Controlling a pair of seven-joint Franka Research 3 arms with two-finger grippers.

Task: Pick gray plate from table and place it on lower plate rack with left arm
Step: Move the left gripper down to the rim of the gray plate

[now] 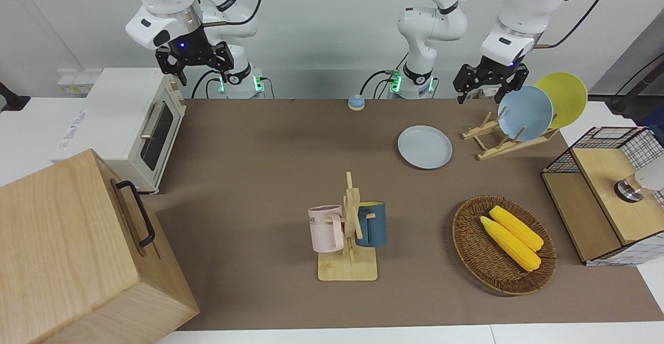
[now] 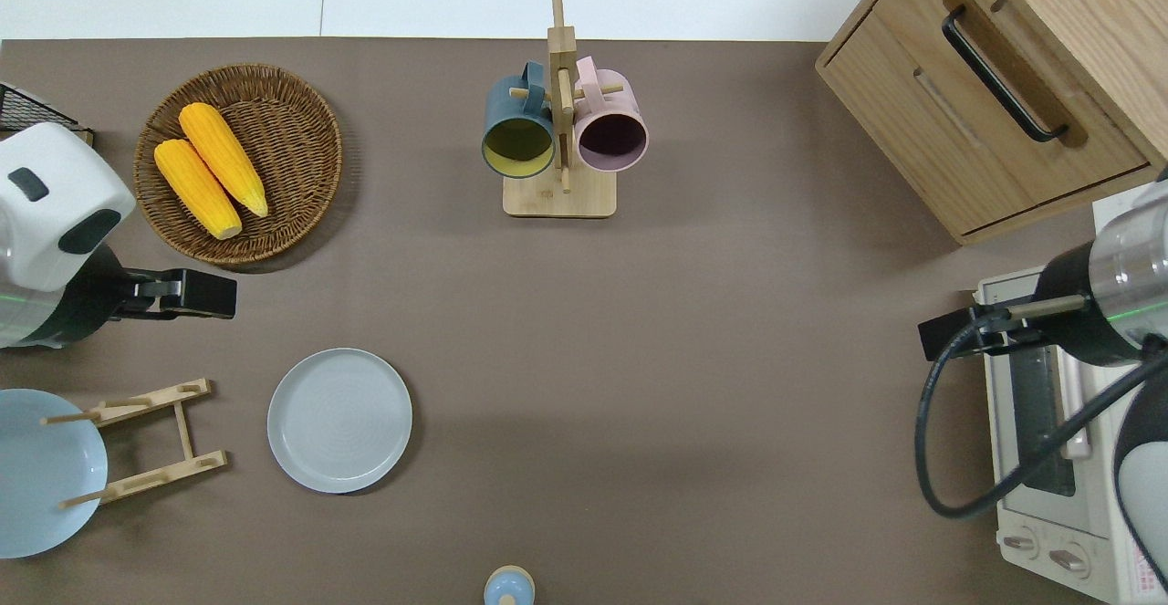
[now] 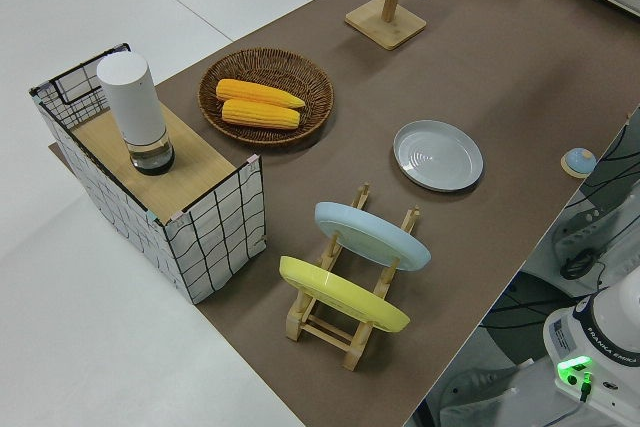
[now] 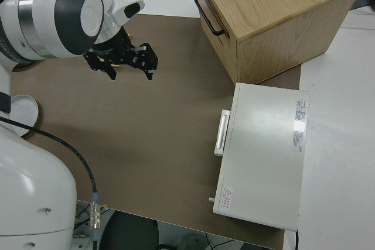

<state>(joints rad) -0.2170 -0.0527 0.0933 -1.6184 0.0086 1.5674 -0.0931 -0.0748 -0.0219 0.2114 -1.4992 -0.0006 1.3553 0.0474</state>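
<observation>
Overhead view: the gray plate is seen lying flat on the table, untouched, just beside the open end of the lower plate rack, toward the left arm's end of the table. The empty peg slots of the rack are the ones next to the plate. A sky-blue plate and a yellow plate are propped upright in the slots at the rack's other end, the yellow one outermost.

The left gripper is held up in the air with its fingers spread apart and nothing between them. From above, it is placed over bare table between the rack and the wicker basket, apart from the plate. Two corn cobs are noted lying side by side in the basket.

The right arm is parked; the right gripper is seen with its fingers spread and empty.

Also recorded: a wooden mug stand carrying a pink mug and a dark blue mug, farther from the robots than the plate; a small bell at the table edge nearest the robots; a white toaster oven and a wooden cabinet at the right arm's end.
</observation>
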